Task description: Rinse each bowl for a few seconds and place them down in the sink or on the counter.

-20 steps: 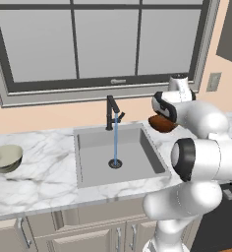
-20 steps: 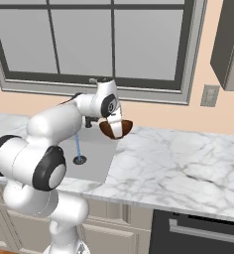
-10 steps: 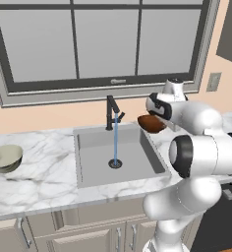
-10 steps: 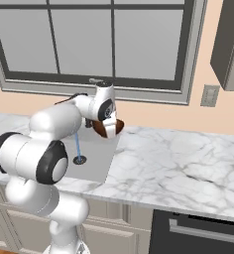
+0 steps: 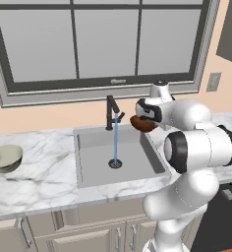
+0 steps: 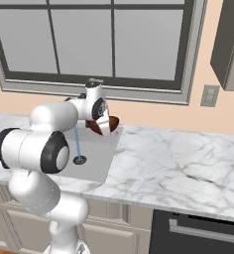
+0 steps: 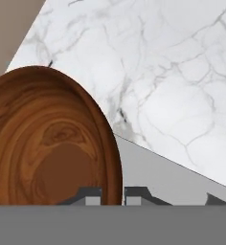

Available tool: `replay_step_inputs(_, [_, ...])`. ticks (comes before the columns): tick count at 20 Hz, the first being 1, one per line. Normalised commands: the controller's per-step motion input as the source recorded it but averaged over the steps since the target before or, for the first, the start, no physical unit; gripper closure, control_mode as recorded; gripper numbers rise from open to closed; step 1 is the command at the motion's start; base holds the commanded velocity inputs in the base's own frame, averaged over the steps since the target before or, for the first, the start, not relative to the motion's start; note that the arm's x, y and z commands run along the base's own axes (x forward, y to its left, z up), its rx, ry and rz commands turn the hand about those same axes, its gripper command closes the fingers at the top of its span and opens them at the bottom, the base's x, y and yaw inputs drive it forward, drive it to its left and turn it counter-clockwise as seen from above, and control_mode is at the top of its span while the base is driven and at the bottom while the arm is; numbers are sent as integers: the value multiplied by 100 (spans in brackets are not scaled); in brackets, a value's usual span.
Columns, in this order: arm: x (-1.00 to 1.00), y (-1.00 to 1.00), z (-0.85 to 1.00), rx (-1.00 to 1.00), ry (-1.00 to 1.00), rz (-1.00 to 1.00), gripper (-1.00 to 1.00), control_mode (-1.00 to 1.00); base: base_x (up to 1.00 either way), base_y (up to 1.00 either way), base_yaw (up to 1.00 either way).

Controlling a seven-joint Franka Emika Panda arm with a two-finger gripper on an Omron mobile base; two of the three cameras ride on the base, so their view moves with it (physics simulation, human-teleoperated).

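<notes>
My gripper [image 5: 145, 115] is shut on the rim of the dark reddish-brown bowl [image 5: 142, 124], held tilted in the air over the right edge of the sink [image 5: 91, 170]. The black faucet [image 5: 110, 110] runs a thin blue stream of water [image 5: 116, 140] into the drain, a short way left of the bowl. From the right base view the bowl [image 6: 105, 125] hangs under the gripper [image 6: 100, 117] above the basin [image 6: 98, 158]. In the hand view the bowl's wooden inside [image 7: 48, 143] faces the camera, its rim between the fingertips [image 7: 89, 195]. The pale greenish-beige bowl [image 5: 6, 157] rests on the counter [image 5: 39, 179] far left.
Marble counter [image 6: 178, 163] stretches right of the sink, and it lies below the hand [image 7: 172, 72]. A window and wall stand behind the faucet. An outlet [image 5: 214, 81] is on the wall at right. Cabinet doors [image 5: 64, 231] run below the counter.
The arm has carried the brown bowl from above the right counter leftwards to the sink's right edge, nearer the water stream. The green bowl has stayed put.
</notes>
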Motion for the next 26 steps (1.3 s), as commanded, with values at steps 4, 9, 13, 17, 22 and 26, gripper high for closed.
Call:
replay_step_inputs(4, [14, 38, -15, -26, -6, 0, 100, -100, 0, 0, 0])
replay_step_inputs(9, [10, 40, -15, -14, -10, 2, 100, -100, 0, 0, 0])
replay_step_inputs(13, [0, 31, -10, -2, -15, 2, 100, -100, 0, 0, 0])
replay_step_inputs(17, [0, 21, -10, 0, -16, 1, 100, -100, 0, 0, 0])
replay_step_inputs(22, [0, 19, -9, 5, -7, 0, 100, -100, 0, 0, 0])
replay_step_inputs(26, [12, 27, -11, 5, 0, 0, 100, -100, 0, 0, 0])
